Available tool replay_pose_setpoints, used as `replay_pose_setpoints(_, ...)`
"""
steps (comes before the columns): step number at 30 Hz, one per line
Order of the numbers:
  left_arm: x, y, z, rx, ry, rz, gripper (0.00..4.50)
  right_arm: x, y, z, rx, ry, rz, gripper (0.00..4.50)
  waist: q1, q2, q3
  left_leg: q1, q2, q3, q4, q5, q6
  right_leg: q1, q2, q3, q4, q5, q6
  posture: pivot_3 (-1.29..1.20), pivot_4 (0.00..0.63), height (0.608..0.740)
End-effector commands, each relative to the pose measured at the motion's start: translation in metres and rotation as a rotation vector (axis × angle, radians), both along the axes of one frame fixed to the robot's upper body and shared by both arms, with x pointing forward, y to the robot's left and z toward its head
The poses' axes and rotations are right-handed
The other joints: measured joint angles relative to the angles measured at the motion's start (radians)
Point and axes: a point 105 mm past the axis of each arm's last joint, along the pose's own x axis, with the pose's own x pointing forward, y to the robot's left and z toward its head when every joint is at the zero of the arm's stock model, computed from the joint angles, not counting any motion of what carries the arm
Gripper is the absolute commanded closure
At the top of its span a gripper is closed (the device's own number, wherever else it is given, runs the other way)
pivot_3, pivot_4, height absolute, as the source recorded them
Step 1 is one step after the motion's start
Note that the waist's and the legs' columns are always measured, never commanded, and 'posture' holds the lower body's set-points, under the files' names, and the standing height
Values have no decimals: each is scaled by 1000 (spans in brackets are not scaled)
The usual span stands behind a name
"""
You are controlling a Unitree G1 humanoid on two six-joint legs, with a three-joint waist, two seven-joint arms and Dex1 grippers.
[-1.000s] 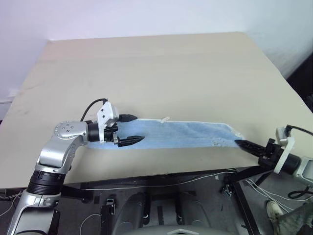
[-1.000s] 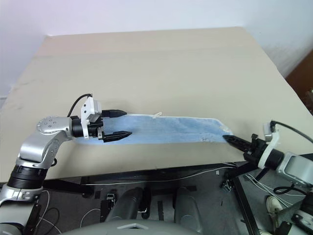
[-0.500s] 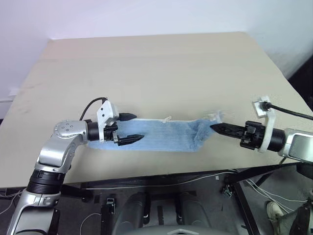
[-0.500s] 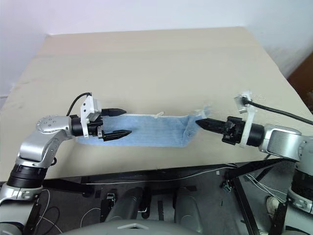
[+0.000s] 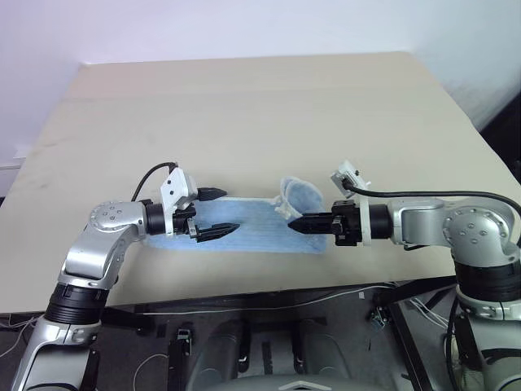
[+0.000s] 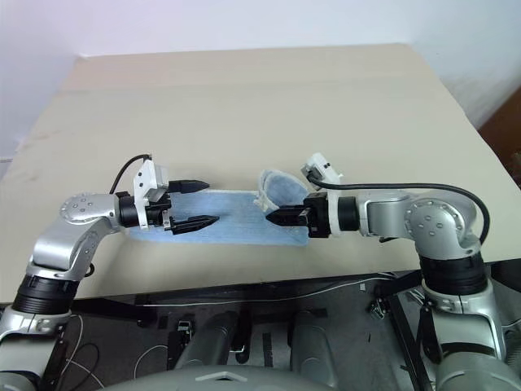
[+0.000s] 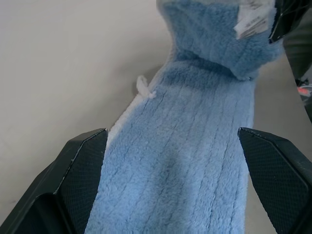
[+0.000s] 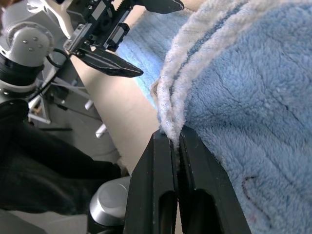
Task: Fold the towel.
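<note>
Where the head cameras look down over both arms, a beige tabletop (image 5: 269, 106) fills most of the scene, and a light blue towel (image 5: 260, 232) lies as a long strip close to its near edge, roughly midway between the left and right edges. The left gripper (image 5: 216, 213) sits at the towel's left end with its two black fingers spread apart, one over the far edge of the cloth and one over the near edge, gripping nothing. The right gripper (image 5: 298, 223) points leftward across the towel, its fingers pressed together on the cream-white edging of the right end. That end is lifted off the tabletop and curled back over the strip, forming a small raised flap just behind the fingertips. A black cable loops from the right wrist along the arm.

In the left wrist view, the towel (image 7: 185, 161) runs away between two wide-set black fingers (image 7: 78, 165), its ribbed pile clear to see. A small white loop (image 7: 144, 87) sticks out from one long edge. At the far end the folded-back flap hangs with a white tag (image 7: 249, 22) on it.

In the right wrist view, the two black fingers (image 8: 156, 180) are clamped on the towel's thick cream edging (image 8: 170, 102), blue pile bulging beside them. The left gripper (image 8: 122, 41) shows beyond, its fingers apart over the cloth.
</note>
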Motion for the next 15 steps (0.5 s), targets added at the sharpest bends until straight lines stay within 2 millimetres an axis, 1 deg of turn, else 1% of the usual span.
replay_pose_setpoints(1, -3, -2, 9, 15, -56, -13, 0, 5, 10, -1, -35, -31, 33, 4451, -1, 0, 0, 0, 0, 0, 0, 0, 0, 0, 0, 0, 0, 0, 0, 0, 150, 740)
replay_pose_setpoints(3, -3, -1, 9, 16, -59, -6, 0, 7, 16, -5, -75, -37, 51, 4451, -2, 0, 0, 0, 0, 0, 0, 0, 0, 0, 0, 0, 1, 0, 0, 0, 150, 740)
replay_pose_setpoints(8, -4, 2, 7, 21, -51, 4, 0, 12, 29, -2, -67, -86, 83, 4451, -3, 0, 0, 0, 0, 0, 0, 0, 0, -1, 0, 0, 1, 0, 0, 0, 150, 740)
replay_pose_setpoints(12, -4, 3, 6, 15, -47, 15, 0, 6, 35, -15, -115, -87, 131, 4451, 0, 0, 0, 0, 0, 0, 0, 0, 0, -1, 0, 0, 1, 0, 0, 0, 150, 740)
replay_pose_setpoints(15, -4, 5, 6, 19, -48, 21, 0, 1, 39, -15, -87, -66, 158, 4451, -2, 0, 0, 0, 0, 0, 0, 0, 0, -1, 0, 0, 1, 0, 0, 0, 150, 740)
